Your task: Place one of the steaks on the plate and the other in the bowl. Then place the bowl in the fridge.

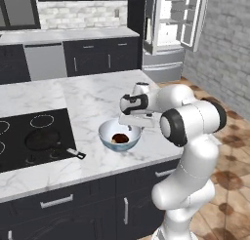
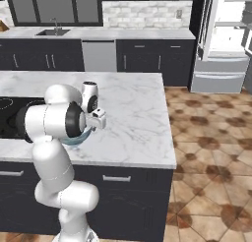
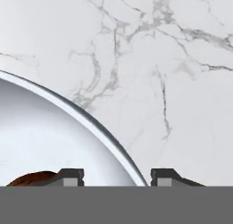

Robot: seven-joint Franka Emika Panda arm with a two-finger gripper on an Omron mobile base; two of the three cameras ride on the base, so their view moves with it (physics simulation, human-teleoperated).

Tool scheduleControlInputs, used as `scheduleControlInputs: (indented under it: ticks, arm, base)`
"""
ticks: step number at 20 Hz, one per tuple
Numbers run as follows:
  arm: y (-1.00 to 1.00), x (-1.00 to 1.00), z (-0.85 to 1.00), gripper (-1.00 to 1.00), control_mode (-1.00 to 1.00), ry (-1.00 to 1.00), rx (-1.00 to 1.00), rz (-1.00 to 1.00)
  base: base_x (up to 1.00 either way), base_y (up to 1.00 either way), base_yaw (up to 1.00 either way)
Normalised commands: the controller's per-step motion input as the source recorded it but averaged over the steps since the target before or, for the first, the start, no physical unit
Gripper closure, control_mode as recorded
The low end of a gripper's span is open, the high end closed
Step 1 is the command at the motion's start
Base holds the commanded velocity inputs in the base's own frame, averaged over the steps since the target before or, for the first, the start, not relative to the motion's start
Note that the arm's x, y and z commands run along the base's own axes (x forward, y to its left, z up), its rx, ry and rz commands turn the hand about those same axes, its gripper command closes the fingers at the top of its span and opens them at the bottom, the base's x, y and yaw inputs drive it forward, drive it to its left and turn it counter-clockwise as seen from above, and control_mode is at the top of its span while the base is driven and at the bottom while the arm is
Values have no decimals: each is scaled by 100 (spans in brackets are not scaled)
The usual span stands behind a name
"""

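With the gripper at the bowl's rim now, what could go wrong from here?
1. The gripper straddles only the thin rim of the bowl; such a hold may slip or tip the bowl.
2. The steak lies loose inside and could slide out if it tilts.
3. The fridge stands across the floor, so the carry is long.

No text, labels or numbers readable — anywhere
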Motion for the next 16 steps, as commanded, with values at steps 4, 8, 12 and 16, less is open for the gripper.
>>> scheduleControlInputs:
  ticks: [4,8,12,16]
  arm:
    - [0,0,0,100,-100,-1,0,0]
    - [-6,0,2,100,-100,1,2,-10]
    - [-30,-2,77,100,-100,0,27,-43]
    - [-29,-7,96,100,-100,0,20,-33]
  base:
    - [0,0,0]
    - [0,0,0]
    - [0,0,0]
    - [0,0,0]
